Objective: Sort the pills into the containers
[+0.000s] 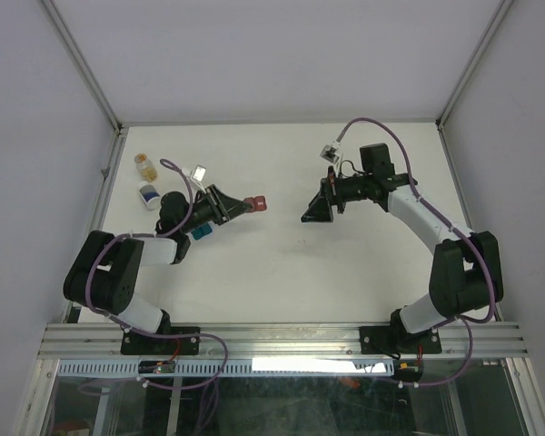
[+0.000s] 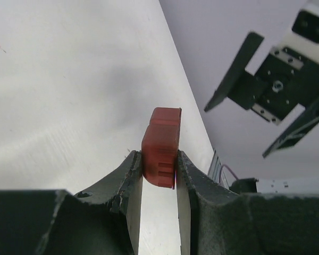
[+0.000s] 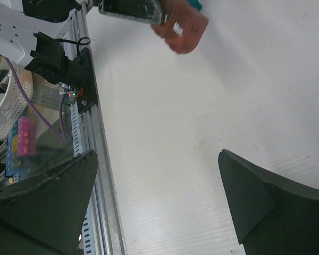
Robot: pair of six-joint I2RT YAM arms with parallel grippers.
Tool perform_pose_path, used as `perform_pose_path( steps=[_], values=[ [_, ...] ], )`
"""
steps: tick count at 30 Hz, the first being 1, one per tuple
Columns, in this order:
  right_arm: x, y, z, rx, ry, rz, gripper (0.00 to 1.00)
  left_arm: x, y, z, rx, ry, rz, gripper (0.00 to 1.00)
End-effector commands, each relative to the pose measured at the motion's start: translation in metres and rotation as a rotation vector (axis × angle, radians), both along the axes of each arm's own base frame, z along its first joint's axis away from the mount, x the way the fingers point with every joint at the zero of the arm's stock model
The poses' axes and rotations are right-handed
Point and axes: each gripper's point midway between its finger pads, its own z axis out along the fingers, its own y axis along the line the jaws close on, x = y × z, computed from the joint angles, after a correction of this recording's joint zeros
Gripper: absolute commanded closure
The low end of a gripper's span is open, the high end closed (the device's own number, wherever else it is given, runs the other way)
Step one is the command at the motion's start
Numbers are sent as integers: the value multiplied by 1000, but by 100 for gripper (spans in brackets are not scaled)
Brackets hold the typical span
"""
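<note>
- Two small boxes are the task's own. The nearer one, the teal box, lies on the white table, tucked partly under the left arm.
- One dark red box, hard ribbed plastic with rounded corners. The left gripper pinches it edge-on, clear of the table, and points it toward the other arm. We judge this is to carry it away to the back left.
- One right gripper, with dark wedge-shaped fingers spread wide. It is empty and faces the red box across a gap.
- One white bottle and one amber vial, both upright cylinders at the far left, well away from either gripper.
</note>
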Motion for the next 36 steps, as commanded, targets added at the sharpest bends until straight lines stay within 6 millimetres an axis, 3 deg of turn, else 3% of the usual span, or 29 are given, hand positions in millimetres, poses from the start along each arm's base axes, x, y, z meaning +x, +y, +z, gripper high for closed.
perform_pose_path(
  steps=[1,6,10,19,23,30,36],
  values=[
    [1,2,9,13,-41,-11,1,41,14,-2,36,84,102,100],
    [1,3,8,19,-36,-19,1,89,28,22,50,54,193,100],
    [1,3,8,20,-41,-21,1,116,33,36,77,20,225,100],
    [1,3,10,25,-43,-27,1,167,66,40,129,29,344,99],
    [2,2,12,27,-50,-29,0,175,80,36,139,49,373,99],
    [0,3,10,32,-37,-24,1,169,115,28,164,71,473,97],
    [0,3,12,35,-41,-25,1,182,143,23,154,103,567,96]
  ],
)
